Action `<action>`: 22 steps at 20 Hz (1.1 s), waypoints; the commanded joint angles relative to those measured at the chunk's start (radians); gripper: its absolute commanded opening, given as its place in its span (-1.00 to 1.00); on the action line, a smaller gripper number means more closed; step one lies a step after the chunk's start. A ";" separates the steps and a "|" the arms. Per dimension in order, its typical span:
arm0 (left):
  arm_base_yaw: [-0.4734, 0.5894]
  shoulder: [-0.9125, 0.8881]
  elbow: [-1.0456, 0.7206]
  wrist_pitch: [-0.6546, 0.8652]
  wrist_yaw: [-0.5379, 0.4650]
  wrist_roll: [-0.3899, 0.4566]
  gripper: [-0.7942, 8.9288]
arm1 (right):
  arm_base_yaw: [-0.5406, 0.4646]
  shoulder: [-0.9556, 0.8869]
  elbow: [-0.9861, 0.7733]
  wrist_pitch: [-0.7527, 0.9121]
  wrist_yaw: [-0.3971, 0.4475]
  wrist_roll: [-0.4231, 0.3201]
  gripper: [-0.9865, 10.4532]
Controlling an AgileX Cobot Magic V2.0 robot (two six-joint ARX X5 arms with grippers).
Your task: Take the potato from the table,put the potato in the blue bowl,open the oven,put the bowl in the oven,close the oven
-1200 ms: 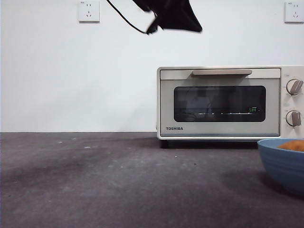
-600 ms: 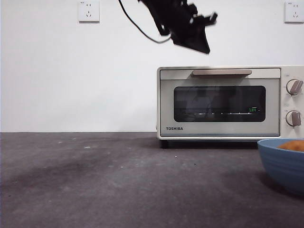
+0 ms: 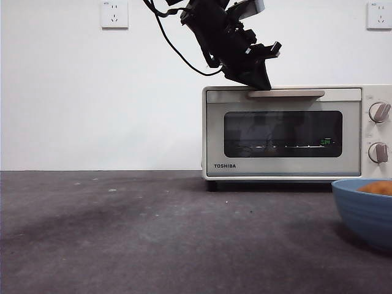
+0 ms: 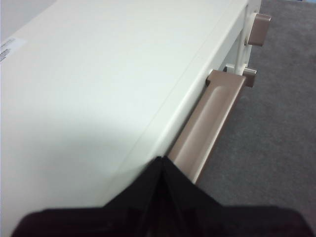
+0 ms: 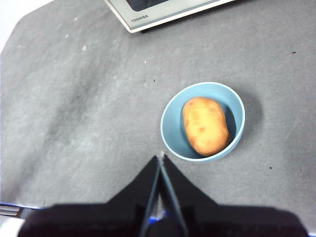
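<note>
The cream-white oven (image 3: 294, 131) stands at the back right of the table (image 3: 153, 233), its door closed. My left gripper (image 3: 260, 84) comes down from above, shut, with its tip at the left end of the tan handle (image 3: 286, 94). In the left wrist view the shut left gripper (image 4: 162, 160) sits at the oven's top front edge (image 4: 98, 74), right beside the handle (image 4: 207, 123). The potato (image 5: 205, 126) lies in the blue bowl (image 5: 172, 129), in front of the oven. My right gripper (image 5: 161, 158) hangs shut, high above the table near the bowl. In the front view the bowl (image 3: 364, 214) shows at the right edge, with the potato (image 3: 376, 188) peeking over its rim.
Two knobs (image 3: 380, 131) sit on the oven's right side. A white wall with sockets (image 3: 114, 13) rises behind the table. A black cable (image 3: 177, 43) trails from the left arm.
The left arm has come down and to the right, from the top of the picture to the oven's handle. Oven, bowl and potato have not moved.
</note>
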 commanded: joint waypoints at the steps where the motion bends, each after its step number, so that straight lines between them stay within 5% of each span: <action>1: 0.003 0.023 -0.009 -0.069 -0.003 -0.009 -0.85 | 0.000 -0.007 -0.010 0.007 0.000 -0.004 -0.85; 12: -0.048 0.023 -0.016 -0.255 -0.069 -0.072 -0.85 | 0.000 -0.007 -0.010 0.036 0.040 -0.008 -0.85; 22: -0.127 0.023 -0.059 -0.267 -0.201 -0.141 -0.85 | 0.000 -0.009 -0.009 0.033 -0.005 -0.011 -0.85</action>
